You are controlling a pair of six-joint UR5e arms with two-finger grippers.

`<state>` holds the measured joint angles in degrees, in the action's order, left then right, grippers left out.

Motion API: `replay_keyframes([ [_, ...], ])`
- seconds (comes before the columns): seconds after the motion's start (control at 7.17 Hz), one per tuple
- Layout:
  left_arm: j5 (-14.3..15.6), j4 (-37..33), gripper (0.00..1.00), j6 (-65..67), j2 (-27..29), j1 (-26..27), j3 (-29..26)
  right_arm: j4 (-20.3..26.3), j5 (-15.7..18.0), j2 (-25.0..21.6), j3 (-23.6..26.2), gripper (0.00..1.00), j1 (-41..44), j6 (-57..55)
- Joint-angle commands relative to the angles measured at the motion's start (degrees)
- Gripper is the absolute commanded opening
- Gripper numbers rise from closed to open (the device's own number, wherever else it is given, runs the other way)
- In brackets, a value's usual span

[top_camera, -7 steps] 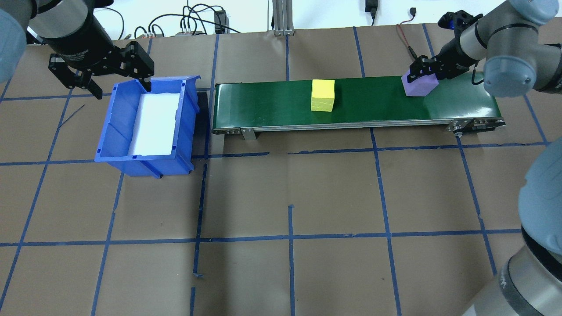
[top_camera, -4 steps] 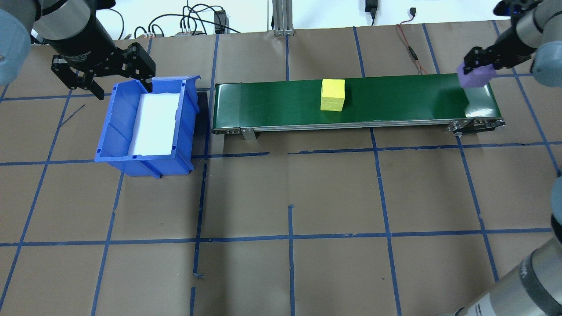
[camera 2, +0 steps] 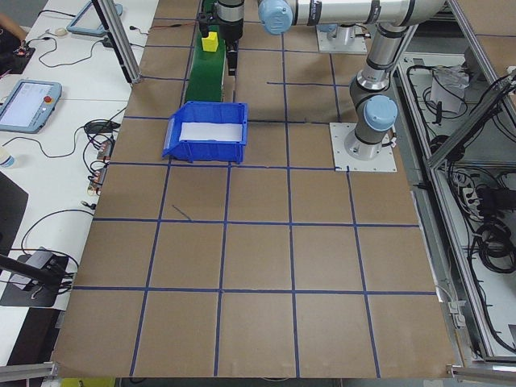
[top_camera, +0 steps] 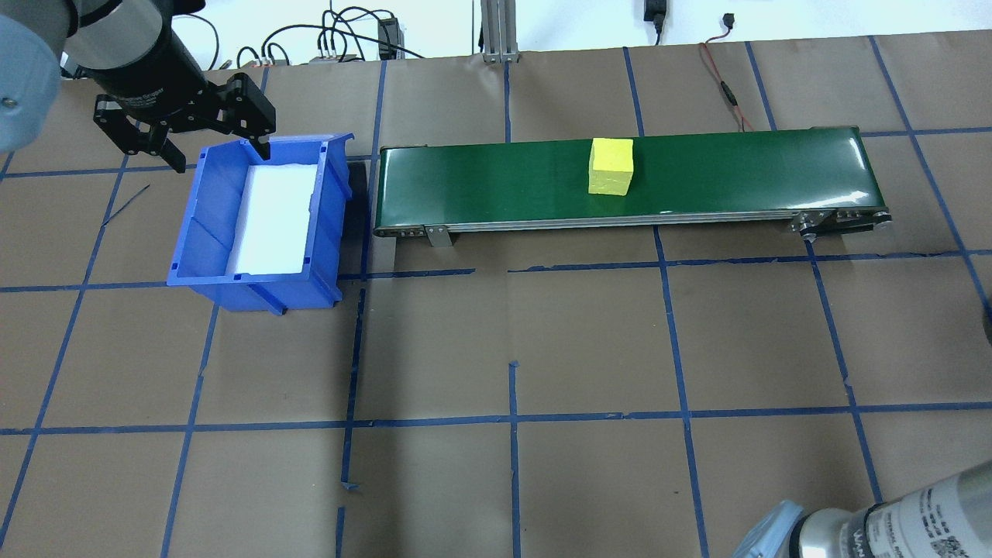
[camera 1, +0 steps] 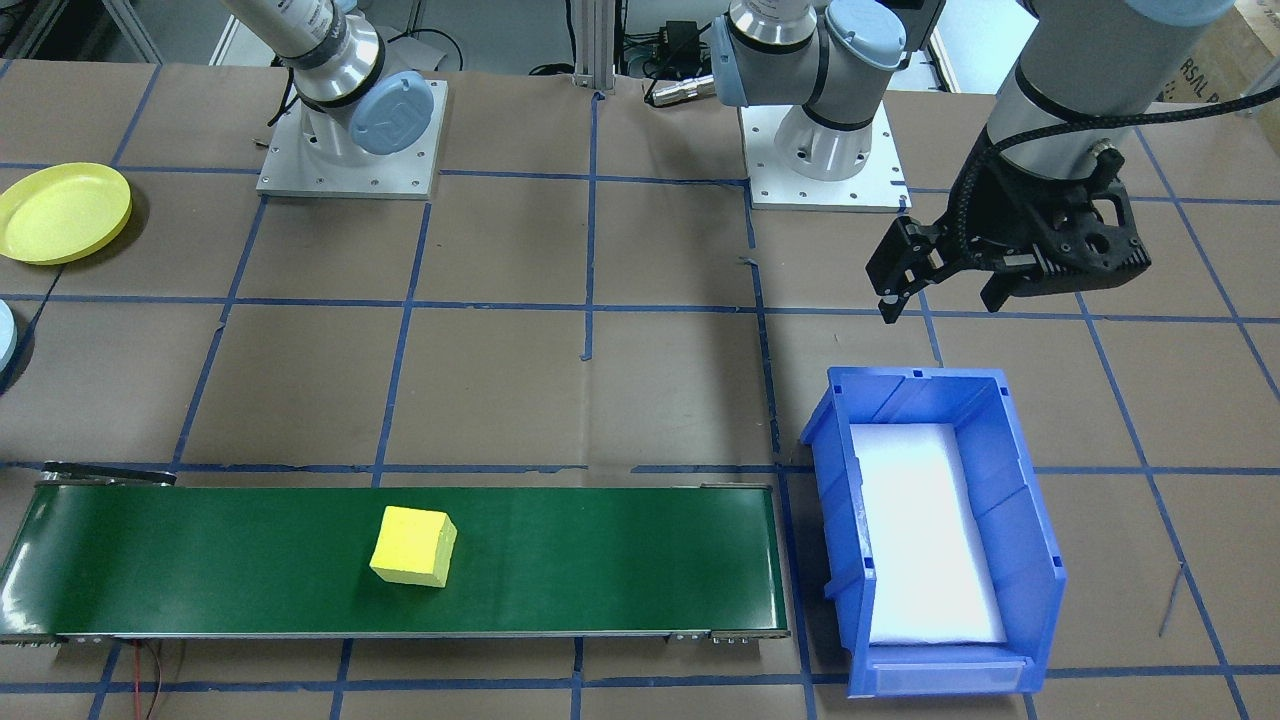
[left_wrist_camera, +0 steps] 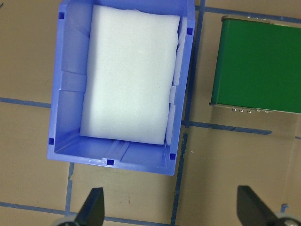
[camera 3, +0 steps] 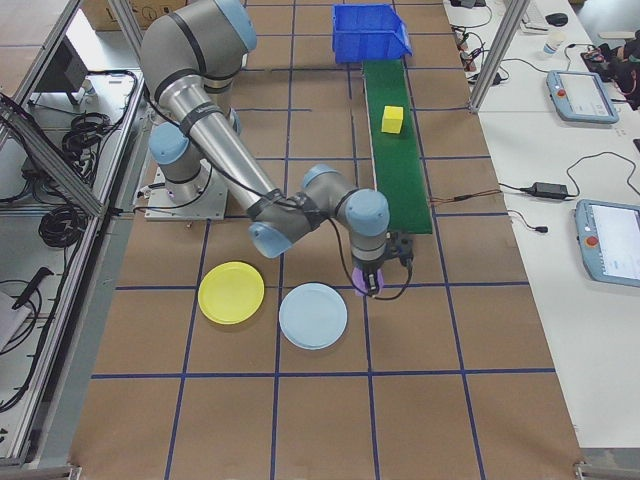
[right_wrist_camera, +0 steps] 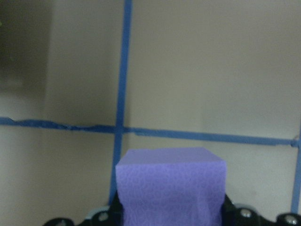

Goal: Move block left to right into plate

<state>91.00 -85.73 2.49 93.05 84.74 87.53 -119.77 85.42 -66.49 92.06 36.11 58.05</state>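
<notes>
Right gripper (camera 3: 372, 283) fingers clamp the purple block (right_wrist_camera: 170, 186), carried just beside the blue plate (camera 3: 313, 315) for drop-off; left gripper (camera 1: 940, 295) hangs wide open, empty.

A blue bin (top_camera: 260, 221) lined with white foam (top_camera: 275, 221) sits on the desk (top_camera: 511, 349) just left of a green conveyor belt (top_camera: 496, 182); tablets (camera 3: 575, 95) lie beyond.

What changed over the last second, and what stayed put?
The right gripper carried the purple block off the belt's right end and out of the overhead view. The yellow block rode rightward along the conveyor. The left gripper stays open by the blue bin.
</notes>
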Motion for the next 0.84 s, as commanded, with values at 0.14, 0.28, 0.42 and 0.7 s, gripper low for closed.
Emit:
replay_keyframes([
  [0.14,-0.04,0.65,1.0,0.06,0.2,-0.01,0.01,-0.47,0.18,-0.13,7.86,0.14,-11.5,4.79],
  [0.28,-0.04,0.74,1.0,0.06,0.29,-0.01,-0.08,-0.47,0.62,-0.22,7.26,0.23,-11.59,4.88],
  [0.42,-0.04,0.74,1.0,0.06,0.21,-0.01,-0.08,-0.47,0.36,-0.31,7.08,0.64,-11.59,4.79],
  [0.7,-0.12,1.87,1.0,0.23,0.29,-0.01,-0.08,0.58,0.18,-0.31,7.26,1.0,-11.59,4.79],
])
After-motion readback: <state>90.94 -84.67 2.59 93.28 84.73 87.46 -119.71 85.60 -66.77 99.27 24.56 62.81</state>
